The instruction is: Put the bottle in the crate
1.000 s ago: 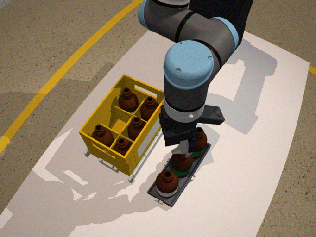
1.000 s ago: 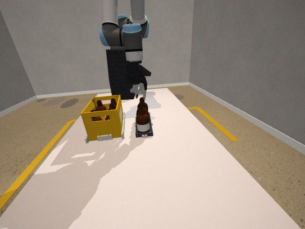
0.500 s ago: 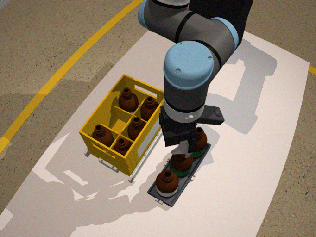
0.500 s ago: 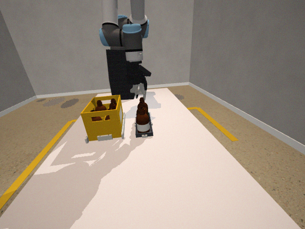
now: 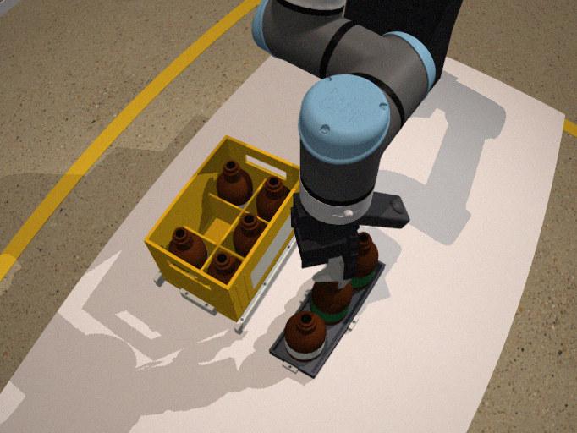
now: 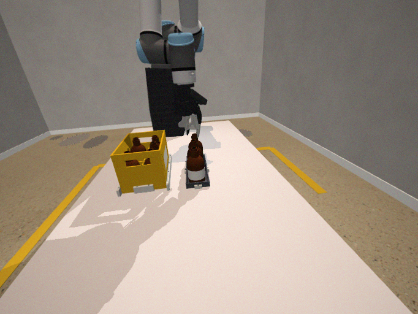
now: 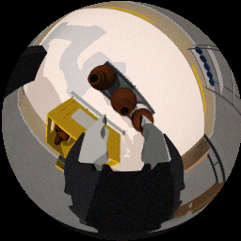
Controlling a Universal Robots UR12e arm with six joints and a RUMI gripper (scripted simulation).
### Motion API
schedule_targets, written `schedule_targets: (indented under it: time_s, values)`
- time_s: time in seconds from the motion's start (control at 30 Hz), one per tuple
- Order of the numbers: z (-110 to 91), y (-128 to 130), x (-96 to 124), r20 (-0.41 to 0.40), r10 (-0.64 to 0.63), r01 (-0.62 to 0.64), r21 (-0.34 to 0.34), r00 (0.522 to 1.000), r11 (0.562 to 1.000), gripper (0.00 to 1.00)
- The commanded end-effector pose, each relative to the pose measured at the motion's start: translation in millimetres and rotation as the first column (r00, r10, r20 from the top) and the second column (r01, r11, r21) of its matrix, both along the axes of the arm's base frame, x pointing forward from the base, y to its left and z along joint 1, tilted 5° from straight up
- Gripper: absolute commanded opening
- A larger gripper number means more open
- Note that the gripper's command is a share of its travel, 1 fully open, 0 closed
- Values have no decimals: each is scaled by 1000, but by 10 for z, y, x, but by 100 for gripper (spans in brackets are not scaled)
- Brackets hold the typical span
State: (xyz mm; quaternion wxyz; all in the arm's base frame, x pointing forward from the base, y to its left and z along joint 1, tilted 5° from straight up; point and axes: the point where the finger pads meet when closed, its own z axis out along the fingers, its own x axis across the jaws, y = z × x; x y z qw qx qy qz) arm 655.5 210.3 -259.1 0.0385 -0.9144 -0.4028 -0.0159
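White tbl [image 5: 433,326] [image 6: 243,216] [image 7: 155,56], grey walls [image 6: 216,67], speckled flr [image 5: 526,363] [image 6: 303,162]; tool [image 5: 332,275] [image 6: 191,126] [image 7: 123,115] open above tray [image 5: 326,359] [image 6: 206,180] [image 7: 136,89] btls [image 5: 304,335] [image 6: 195,164] [image 7: 124,100].

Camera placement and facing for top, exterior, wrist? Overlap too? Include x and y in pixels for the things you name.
Top: above the table, angled down at the crate [image 5: 266,275] [image 6: 141,175] [image 7: 75,112] and tray [image 5: 321,361] [image 6: 192,184] [image 7: 152,109]; forearm, wrist, gripper [image 5: 330,275] [image 6: 190,127] [image 7: 123,115].
Exterior: table's far end, facing the robot; arm, gripper.
Wrist: on the gripper, looking past its fingers.
Top and exterior share crate, tray, arm.

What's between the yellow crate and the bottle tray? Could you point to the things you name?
Between the yellow crate [image 5: 200,284] [image 6: 140,175] [image 7: 61,115] and the tray [image 5: 320,367] [image 6: 189,185] [image 7: 150,105] runs a pale rail [image 5: 267,284] [image 6: 169,172] [image 7: 96,112] along the crate, then bare white tabletop, seen in the top view.
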Motion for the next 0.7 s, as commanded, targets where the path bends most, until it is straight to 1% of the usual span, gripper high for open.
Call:
schedule_targets:
  time_s: [0.0,0.67]
  values:
    - [4,13,30,4,1,-1,-1,1000,1000,38]
    - [5,25,56,4,1,-1,-1,1000,1000,38]
